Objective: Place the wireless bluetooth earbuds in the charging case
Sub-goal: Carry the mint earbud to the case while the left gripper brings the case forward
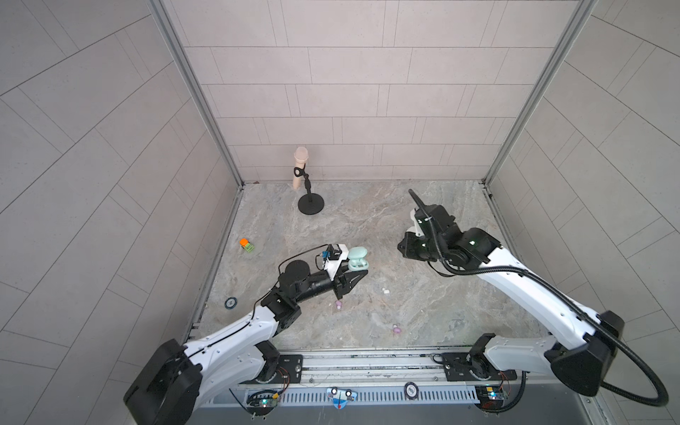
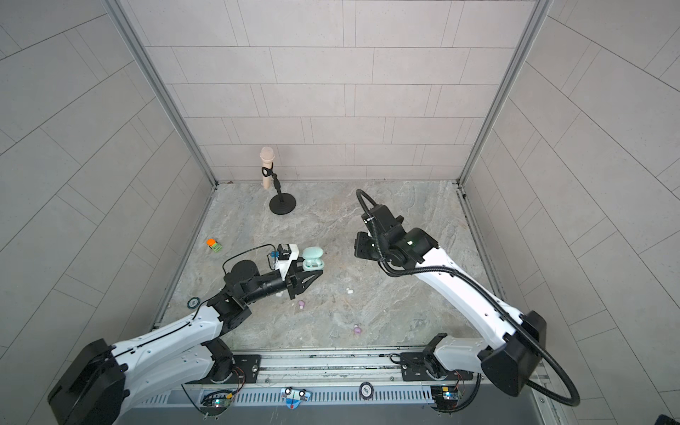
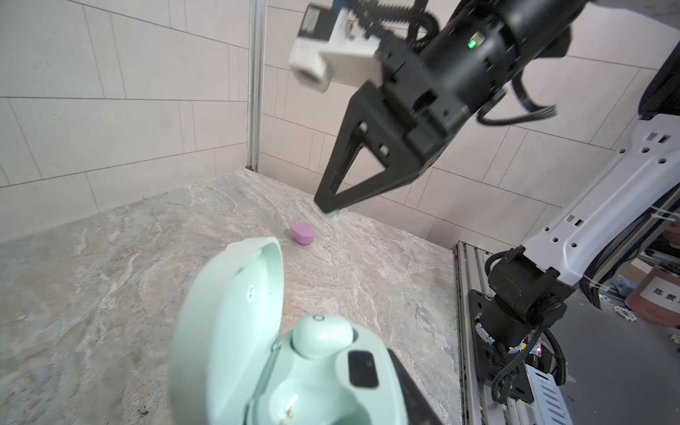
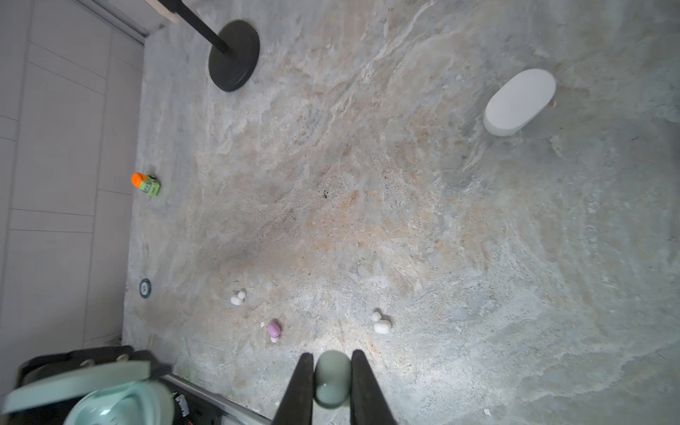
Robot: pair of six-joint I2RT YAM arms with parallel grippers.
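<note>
Only wrist views show mint earbud (image 4: 331,382) pinched in right claw (image 4: 332,355).

White arm shells (image 1: 235,338), black joints (image 1: 294,274), ribbed cable (image 1: 489,271), triangular jaws

Tiled walls (image 1: 349,92), marbled floor (image 1: 368,228)

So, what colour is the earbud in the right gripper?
Pale mint green; the right wrist view shows the earbud best.
</note>
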